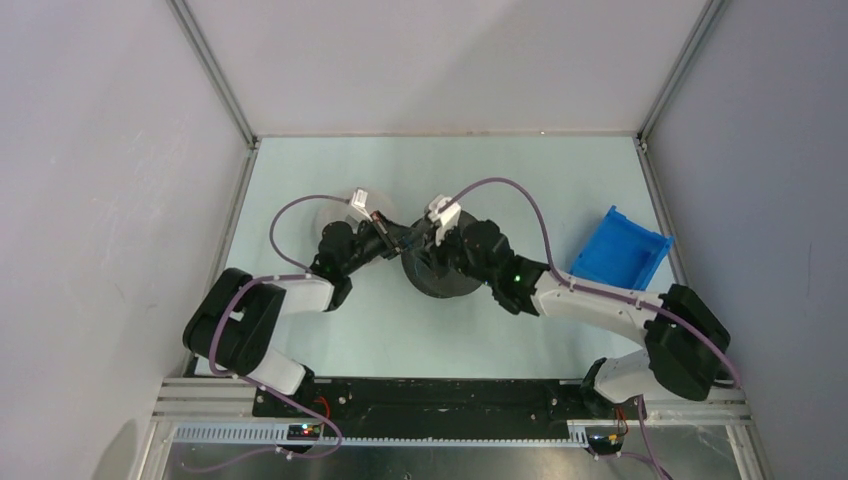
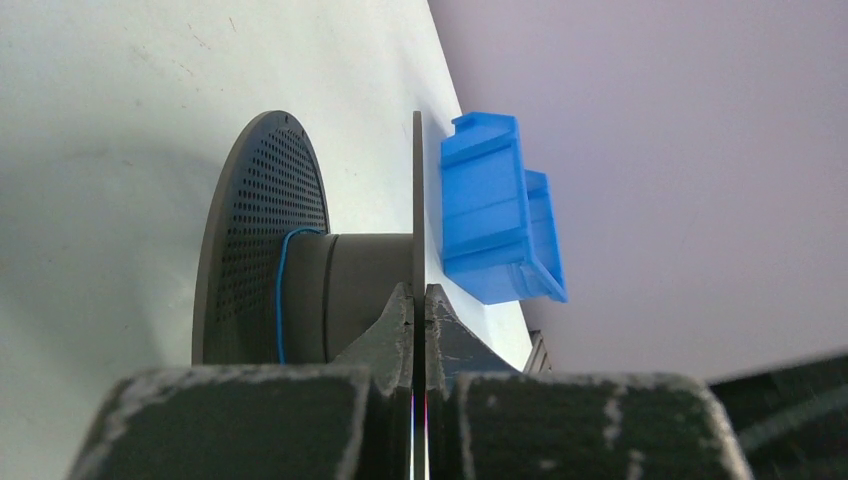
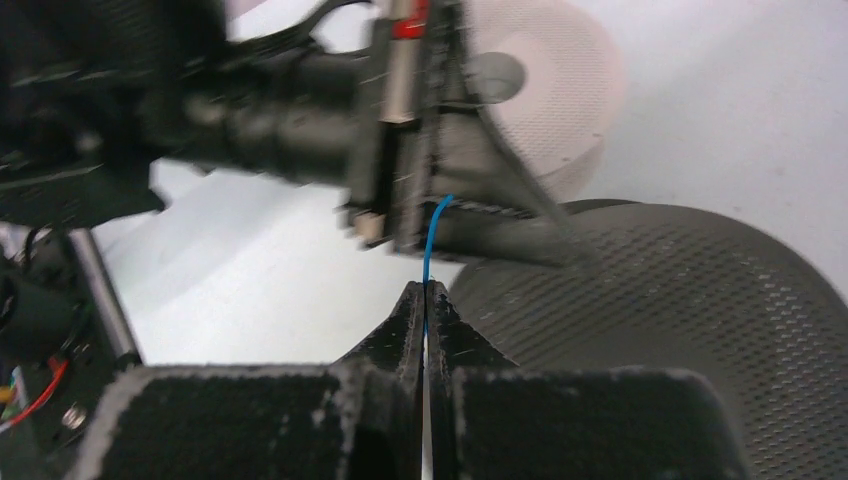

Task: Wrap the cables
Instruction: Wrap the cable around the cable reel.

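Top external view: two arms meet over a dark grey spool (image 1: 440, 285) standing on one flange at the middle of the table (image 1: 500, 170). A white spool (image 1: 330, 215) lies just behind the left arm and a blue bin (image 1: 620, 250) sits well apart at the right edge.

The left gripper (image 2: 420, 300) has its jaws pressed together. In its own wrist camera they appear to pinch the thin rim of the spool's upper flange, steadying it.

The right gripper (image 3: 425, 300) is likewise clamped tight, and its wrist camera shows the blue cable (image 3: 432, 235) nipped between the fingertips. From there the cable rises in a short, slightly curved run towards the left gripper's fingers, just above the perforated flange.

On the spool itself, the left wrist camera picks out a single blue strand lying against the hub, close to the lower flange (one turn is all that can be counted from here). The rest of the hub is bare.

Judged from that, the wrapping has barely begun. The cable is started on the hub and one end is in hand, but nearly all the winding seems left to do. How much loose cable remains cannot be told, since none of it shows on the table. Only one cable appears in any view, so any other has yet to be taken up.
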You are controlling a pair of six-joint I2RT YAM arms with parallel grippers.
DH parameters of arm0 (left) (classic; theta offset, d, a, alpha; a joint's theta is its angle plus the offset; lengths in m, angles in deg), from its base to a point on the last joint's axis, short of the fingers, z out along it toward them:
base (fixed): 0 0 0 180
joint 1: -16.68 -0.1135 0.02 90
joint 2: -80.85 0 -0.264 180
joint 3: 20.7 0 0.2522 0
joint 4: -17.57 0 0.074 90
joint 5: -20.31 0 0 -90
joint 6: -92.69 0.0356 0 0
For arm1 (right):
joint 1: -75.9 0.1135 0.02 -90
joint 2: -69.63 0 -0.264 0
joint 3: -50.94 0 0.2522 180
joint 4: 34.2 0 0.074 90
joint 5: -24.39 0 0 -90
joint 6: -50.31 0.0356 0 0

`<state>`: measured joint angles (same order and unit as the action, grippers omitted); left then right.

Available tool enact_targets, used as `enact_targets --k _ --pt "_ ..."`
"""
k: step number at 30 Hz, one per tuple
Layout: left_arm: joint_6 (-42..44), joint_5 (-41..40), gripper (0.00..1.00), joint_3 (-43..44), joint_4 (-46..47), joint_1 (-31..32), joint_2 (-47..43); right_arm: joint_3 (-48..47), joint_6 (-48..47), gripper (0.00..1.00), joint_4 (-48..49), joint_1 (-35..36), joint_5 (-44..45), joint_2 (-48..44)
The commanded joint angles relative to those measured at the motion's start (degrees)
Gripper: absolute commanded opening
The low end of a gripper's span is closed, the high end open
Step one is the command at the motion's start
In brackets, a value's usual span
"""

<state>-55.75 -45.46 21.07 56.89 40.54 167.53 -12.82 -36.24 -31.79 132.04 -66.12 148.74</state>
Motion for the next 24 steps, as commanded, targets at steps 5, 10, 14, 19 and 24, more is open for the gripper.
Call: enact_targets --k 5,10,14,19,24 --pt "2.9 1.2 0.01 1.9 4.7 0.5 1.0 -4.3 5.9 0.00 6.9 -8.0 -6.2 7.3" --pt "3.1 3.6 0.09 4.1 4.7 0.5 5.0 -4.9 6.7 0.00 8.8 -9.5 -7.2 9.4" --pt "4.8 3.1 0.16 4.0 4.2 0.4 4.8 -4.9 7.8 0.00 9.2 -10.8 -7.4 10.1" --pt "6.1 2.8 0.26 4.2 2.8 -0.6 4.0 -5.2 9.4 0.00 10.6 -12.8 -8.9 11.4" --pt "8.8 0.4 0.29 3.9 -0.3 -1.9 1.8 -5.8 10.2 0.00 11.1 -13.9 -10.9 12.8"
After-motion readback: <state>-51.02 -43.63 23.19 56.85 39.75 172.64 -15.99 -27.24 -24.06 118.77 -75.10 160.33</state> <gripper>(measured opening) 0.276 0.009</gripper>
